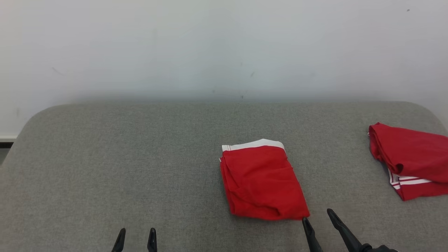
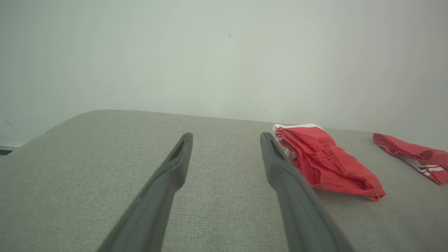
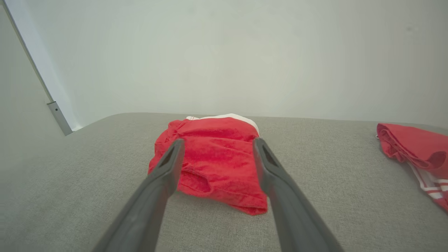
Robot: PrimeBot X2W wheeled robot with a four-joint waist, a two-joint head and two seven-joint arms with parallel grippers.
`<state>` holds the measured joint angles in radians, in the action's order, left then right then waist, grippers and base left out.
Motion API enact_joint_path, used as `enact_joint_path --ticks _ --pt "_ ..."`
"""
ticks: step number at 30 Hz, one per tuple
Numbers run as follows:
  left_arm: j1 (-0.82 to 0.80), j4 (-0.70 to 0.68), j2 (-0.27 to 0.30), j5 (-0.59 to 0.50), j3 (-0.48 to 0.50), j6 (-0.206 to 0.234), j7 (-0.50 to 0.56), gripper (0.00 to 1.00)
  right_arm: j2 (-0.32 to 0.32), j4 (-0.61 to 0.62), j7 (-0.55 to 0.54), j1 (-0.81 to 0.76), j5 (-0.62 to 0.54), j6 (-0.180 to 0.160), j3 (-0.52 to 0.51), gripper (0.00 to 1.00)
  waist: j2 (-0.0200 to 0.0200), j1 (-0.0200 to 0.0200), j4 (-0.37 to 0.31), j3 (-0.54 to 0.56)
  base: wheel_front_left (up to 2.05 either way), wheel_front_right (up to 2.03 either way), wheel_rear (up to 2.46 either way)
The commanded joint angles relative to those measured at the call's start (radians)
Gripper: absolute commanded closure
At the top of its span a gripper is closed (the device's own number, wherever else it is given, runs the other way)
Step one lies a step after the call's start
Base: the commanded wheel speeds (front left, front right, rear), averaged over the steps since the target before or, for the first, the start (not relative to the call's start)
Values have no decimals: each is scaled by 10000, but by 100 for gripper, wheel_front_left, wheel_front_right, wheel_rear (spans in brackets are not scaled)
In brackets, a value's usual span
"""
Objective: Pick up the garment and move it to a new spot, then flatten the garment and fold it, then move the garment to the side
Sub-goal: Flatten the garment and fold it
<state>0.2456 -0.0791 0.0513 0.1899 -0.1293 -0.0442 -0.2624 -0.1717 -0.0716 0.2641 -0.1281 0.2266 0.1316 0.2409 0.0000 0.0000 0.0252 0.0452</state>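
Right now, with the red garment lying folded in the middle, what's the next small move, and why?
Probably close the right gripper in the air and bring its shut fingers down on top of the folded garment, to press it. The garment looks folded already, so only pressing it and moving it aside remain; that gripper is open, empty and still well above the table.

The garment [image 1: 260,182], red with a white band at its far edge, lies folded in a rectangle on the grey pad [image 1: 105,157]. A second garment [image 1: 409,157], red and white-striped, lies loosely folded well to its right.
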Motion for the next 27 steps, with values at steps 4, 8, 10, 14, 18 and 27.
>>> enact_joint_path --ticks 4,8,10,14,18,27 --pt "-67 64 -14 -410 -132 -53 -21 0 -124 -148 2 46 94 -23 51 100 0 0 362 -58 0 0 0" --pt "-151 36 -14 -563 -312 -106 -22 0 -193 -501 2 499 183 -23 126 100 0 0 667 -170 0 0 0" --pt "-235 -8 -14 -572 -437 -141 -21 0 -208 -838 3 825 255 -23 226 100 0 0 839 -263 0 0 0" --pt "-363 0 -13 -626 -696 -206 -21 0 -364 -1968 3 1740 529 -24 722 100 0 0 1228 -448 0 0 0" --pt "-476 105 -15 -595 -808 -249 -21 0 -431 -2728 2 2490 719 -24 979 100 0 0 1460 -695 0 0 0" --pt "-1071 266 -13 -428 -1013 -381 -21 0 -750 -4904 2 4552 730 -24 1967 100 0 0 1945 -1483 0 0 0"
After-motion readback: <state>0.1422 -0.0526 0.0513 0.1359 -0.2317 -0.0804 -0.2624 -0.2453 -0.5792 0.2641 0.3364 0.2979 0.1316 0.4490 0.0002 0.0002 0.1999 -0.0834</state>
